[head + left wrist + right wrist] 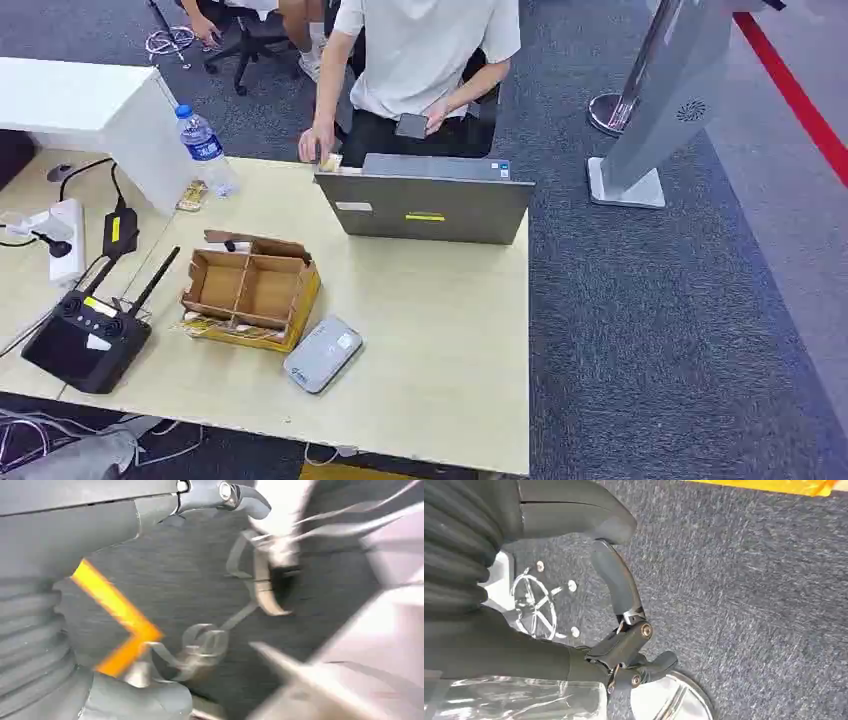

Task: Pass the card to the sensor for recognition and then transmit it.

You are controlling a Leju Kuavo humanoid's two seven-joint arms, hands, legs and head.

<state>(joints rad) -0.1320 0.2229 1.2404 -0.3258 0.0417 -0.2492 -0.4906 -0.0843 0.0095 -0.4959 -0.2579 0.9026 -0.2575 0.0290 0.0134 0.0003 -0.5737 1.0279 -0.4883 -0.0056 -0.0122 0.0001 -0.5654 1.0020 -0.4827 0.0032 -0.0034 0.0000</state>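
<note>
Both arms hang. Right hand (624, 605) empty, thumb and index fingertip nearly touching; left hand (75, 645) blurred, cannot tell. Sensor (322, 354) near table's (450, 350) front edge; card unidentified. Locate card first.

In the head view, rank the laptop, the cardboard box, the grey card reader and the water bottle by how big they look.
Largest to smallest as they appear in the head view:
1. laptop
2. cardboard box
3. grey card reader
4. water bottle
The reader and bottle look close in size, and the reader lies nearer the camera, so their order is unsure.
</note>
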